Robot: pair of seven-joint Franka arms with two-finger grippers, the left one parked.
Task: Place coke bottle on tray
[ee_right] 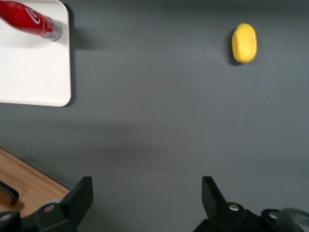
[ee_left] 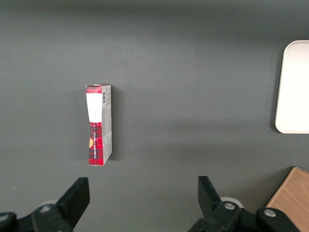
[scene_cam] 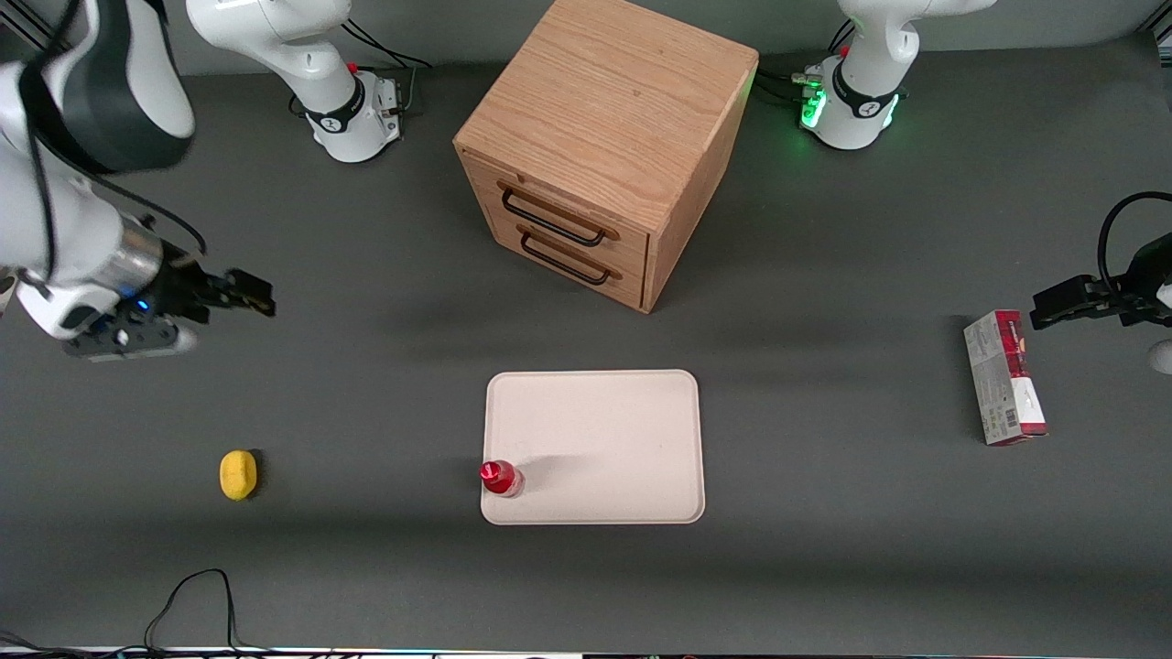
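Note:
The coke bottle, small and red with a red cap, stands upright on the cream-white tray, at the tray's corner nearest the front camera on the working arm's side. It also shows in the right wrist view on the tray. My right gripper is open and empty, raised above the bare table toward the working arm's end, well away from the tray and farther from the front camera than the bottle. Its fingers stand wide apart with only table between them.
A yellow lemon lies on the table toward the working arm's end, level with the bottle. A wooden two-drawer cabinet stands farther from the front camera than the tray. A red-and-white carton lies toward the parked arm's end.

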